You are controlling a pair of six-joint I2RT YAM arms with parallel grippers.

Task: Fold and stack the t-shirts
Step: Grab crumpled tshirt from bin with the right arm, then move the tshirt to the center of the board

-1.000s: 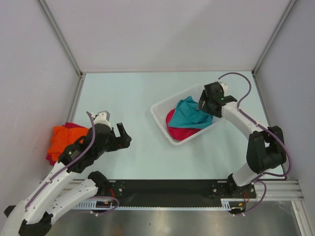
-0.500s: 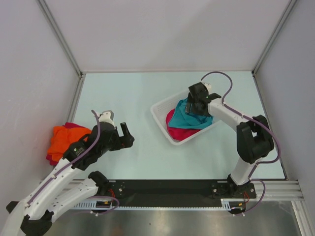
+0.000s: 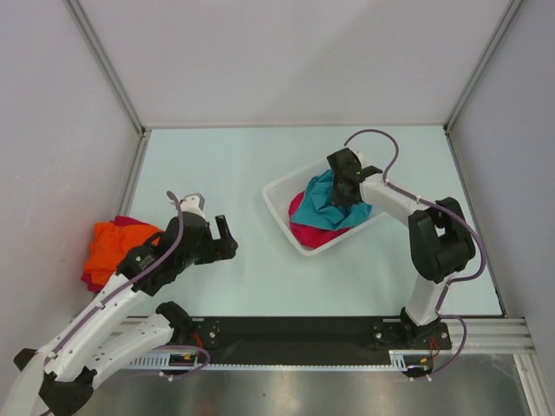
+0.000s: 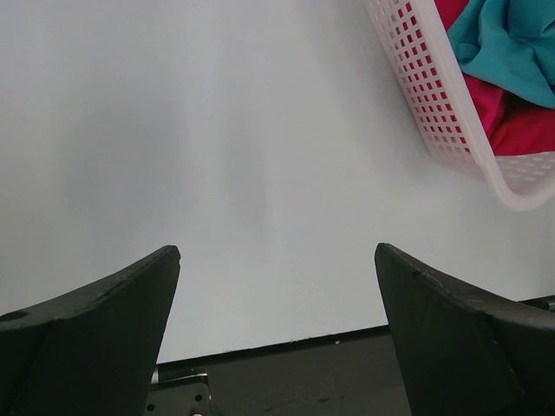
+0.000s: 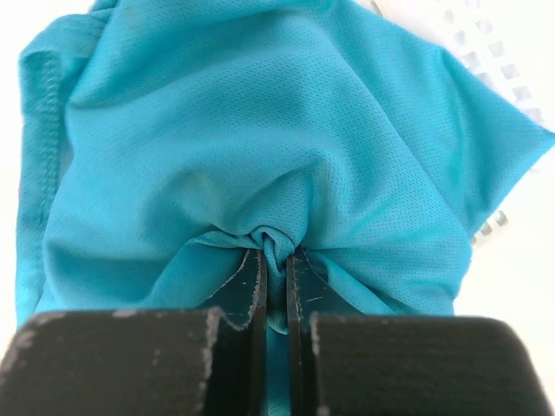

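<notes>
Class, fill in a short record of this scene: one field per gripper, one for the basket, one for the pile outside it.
basket: teal shirt over pink shirt
right gripper: jaws shut on teal shirt, in basket
left gripper: jaws open, empty, above table
pile: orange shirt on dark red shirt, at table's left edge

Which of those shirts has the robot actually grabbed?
The teal shirt, topmost in the basket: the right gripper is pinched shut on a fold of it. The pink one beneath and the orange one at left are not gripped.
</notes>
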